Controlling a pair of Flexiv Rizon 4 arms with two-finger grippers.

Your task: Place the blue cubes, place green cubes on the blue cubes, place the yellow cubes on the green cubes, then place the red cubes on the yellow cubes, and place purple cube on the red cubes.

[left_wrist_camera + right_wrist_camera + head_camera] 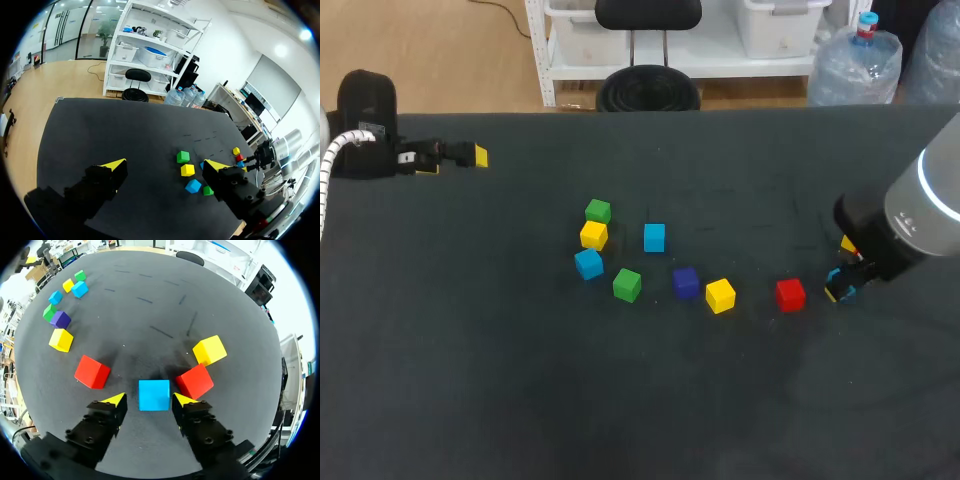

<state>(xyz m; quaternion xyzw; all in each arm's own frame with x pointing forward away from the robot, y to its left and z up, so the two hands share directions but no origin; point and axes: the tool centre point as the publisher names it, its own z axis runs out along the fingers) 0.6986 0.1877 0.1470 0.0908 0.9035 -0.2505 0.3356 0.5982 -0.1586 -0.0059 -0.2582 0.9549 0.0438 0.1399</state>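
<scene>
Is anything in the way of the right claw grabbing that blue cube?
Nothing visible: the small blue cube sits between the right claw's open fingers. A red cube crowds one finger.

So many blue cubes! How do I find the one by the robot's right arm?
Go to the right side of the black table, where my right arm comes in. The blue cube lies between that arm's open, yellow-tipped fingers. It is the only blue one there, with a red cube beside it; the other two blue cubes sit far off in the middle bunch.
</scene>
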